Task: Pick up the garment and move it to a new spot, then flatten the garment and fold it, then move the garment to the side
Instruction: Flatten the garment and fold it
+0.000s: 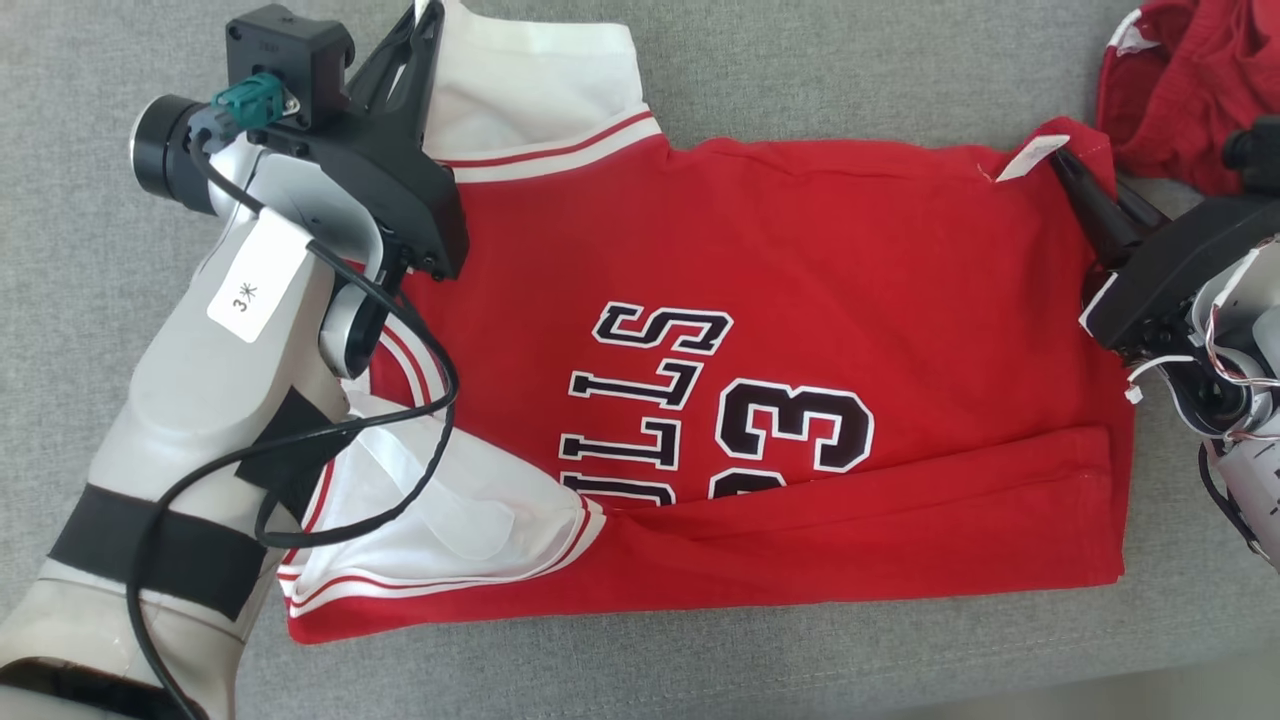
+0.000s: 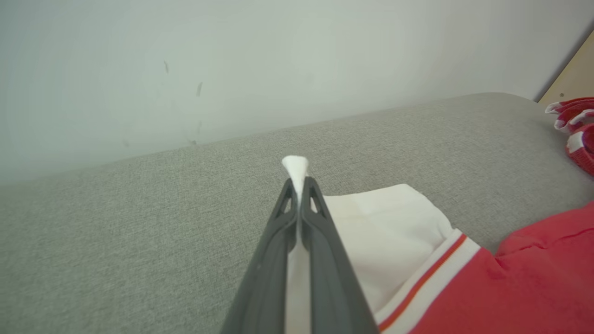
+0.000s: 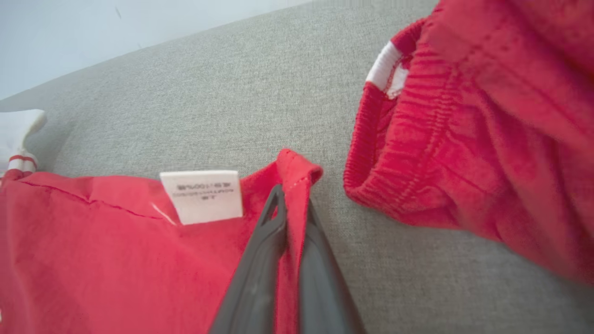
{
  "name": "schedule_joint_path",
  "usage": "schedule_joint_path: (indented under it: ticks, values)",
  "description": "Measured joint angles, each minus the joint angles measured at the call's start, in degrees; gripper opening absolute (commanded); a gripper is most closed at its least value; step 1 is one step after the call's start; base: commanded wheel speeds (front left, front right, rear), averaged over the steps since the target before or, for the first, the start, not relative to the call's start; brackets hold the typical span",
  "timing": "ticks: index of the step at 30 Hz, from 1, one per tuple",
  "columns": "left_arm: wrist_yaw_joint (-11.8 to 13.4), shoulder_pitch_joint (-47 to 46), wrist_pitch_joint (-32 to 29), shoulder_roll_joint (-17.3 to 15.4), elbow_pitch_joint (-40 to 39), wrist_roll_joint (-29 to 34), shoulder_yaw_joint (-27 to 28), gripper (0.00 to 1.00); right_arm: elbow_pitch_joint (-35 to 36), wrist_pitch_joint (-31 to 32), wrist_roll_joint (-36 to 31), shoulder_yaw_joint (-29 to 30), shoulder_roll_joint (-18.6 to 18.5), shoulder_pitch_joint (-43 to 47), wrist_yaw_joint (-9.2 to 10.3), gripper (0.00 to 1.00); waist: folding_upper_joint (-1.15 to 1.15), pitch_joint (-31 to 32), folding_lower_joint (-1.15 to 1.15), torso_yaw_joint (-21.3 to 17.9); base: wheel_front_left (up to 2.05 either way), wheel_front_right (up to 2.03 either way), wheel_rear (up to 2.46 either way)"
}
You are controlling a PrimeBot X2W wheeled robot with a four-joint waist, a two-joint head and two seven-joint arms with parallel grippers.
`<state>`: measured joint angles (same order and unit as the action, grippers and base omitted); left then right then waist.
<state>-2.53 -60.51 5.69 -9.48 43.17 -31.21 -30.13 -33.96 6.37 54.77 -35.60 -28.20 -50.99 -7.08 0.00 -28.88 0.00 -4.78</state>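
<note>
The left gripper [image 2: 299, 185] is at the far left corner of the red cotton jersey with white sleeves and black-and-white lettering [image 1: 800, 250]. Its two long dark fingers are pressed together on the tip of the jersey's far white sleeve [image 2: 385, 232], and a little peak of white cloth pokes out past the fingertips. The jersey lies spread on the grey woven cushion [image 1: 800, 60] with its print facing up. Its near edge is folded up over the bottom of the letters and the number. At the jersey's far right corner, the right gripper [image 3: 292, 195] has its fingers closed on the red hem, just beside the small white sewn-in label [image 3: 202, 195]. Right of the jersey, apart from it, sits a crumpled red garment with a ribbed elastic band and white trim [image 3: 487, 116].
</note>
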Motion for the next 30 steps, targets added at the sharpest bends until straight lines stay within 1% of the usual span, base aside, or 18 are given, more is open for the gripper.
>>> schedule_joint_path:
  ticks: [9,14,17,21,30]
  values:
    - [-0.07,2.49,1.57,-1.42,-0.67,-0.58,0.92,0.0,3.02,-3.98,-0.09,-0.98,-0.52,0.59,0.0,0.0,0.0,2.15,0.0,-0.77,0.0,0.0,0.0]
    - [-0.09,4.61,2.96,-1.67,-2.76,-1.54,2.21,0.0,4.42,-6.75,-0.1,-0.8,-1.4,3.35,0.0,0.0,0.0,3.63,0.0,-1.14,0.0,0.0,0.0]
    - [-0.08,7.32,4.14,-2.89,-4.27,-2.34,3.33,0.0,5.42,-8.43,-0.08,-0.66,-1.99,5.63,0.0,0.0,0.0,4.51,0.0,-1.23,0.0,0.0,0.0]
    - [-0.03,11.37,5.65,-4.53,-7.42,-3.83,4.56,0.0,6.57,-10.62,-0.08,-0.66,-2.6,8.99,-0.01,0.0,0.0,5.7,0.0,-1.15,0.0,0.0,0.0]
    - [0.03,24.17,7.57,-5.77,-18.29,-5.06,5.55,0.0,10.82,-16.25,-0.1,-0.12,-3.5,16.38,-0.02,0.0,0.0,8.96,-0.01,-0.48,0.0,0.0,0.0]
